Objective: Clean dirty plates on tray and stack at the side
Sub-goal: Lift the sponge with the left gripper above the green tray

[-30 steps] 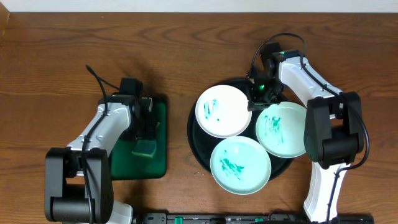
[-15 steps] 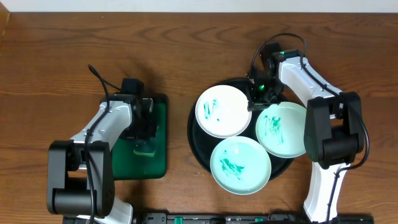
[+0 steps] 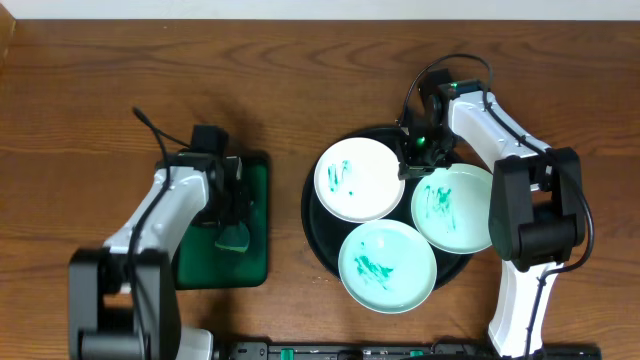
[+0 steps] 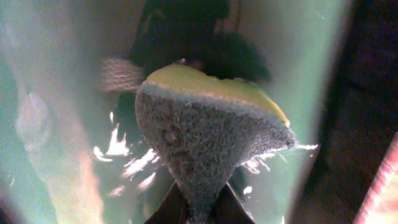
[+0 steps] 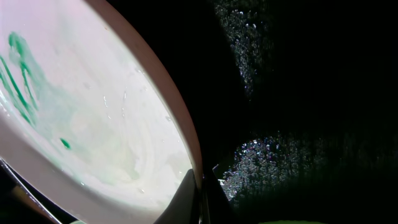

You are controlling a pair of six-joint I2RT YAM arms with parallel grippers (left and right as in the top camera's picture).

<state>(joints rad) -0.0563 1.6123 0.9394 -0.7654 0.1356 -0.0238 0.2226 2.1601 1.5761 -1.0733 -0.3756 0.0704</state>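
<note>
Three plates smeared with teal lie on the round black tray (image 3: pixel 309 208): a white plate (image 3: pixel 358 178) at upper left, a mint one (image 3: pixel 455 208) at right, another (image 3: pixel 387 265) in front. My right gripper (image 3: pixel 413 160) is shut on the white plate's right rim; in the right wrist view that rim (image 5: pixel 180 134) runs down between the closed fingertips of the gripper (image 5: pixel 200 190), over the wet tray (image 5: pixel 298 93). My left gripper (image 3: pixel 235 212) is shut on a yellow-and-grey sponge (image 3: pixel 235 238). The left wrist view shows the sponge (image 4: pixel 211 134) pinched at its lower end by the gripper (image 4: pixel 199 211).
A small green rectangular tray (image 3: pixel 252 268) lies left of the black tray, under the left gripper and sponge; its wet surface (image 4: pixel 298 68) fills the left wrist view. Bare wooden table (image 3: pixel 100 90) surrounds both trays.
My left gripper has closed on the sponge over the green tray, and the left arm has shifted slightly. The right arm and the plates have not moved.
</note>
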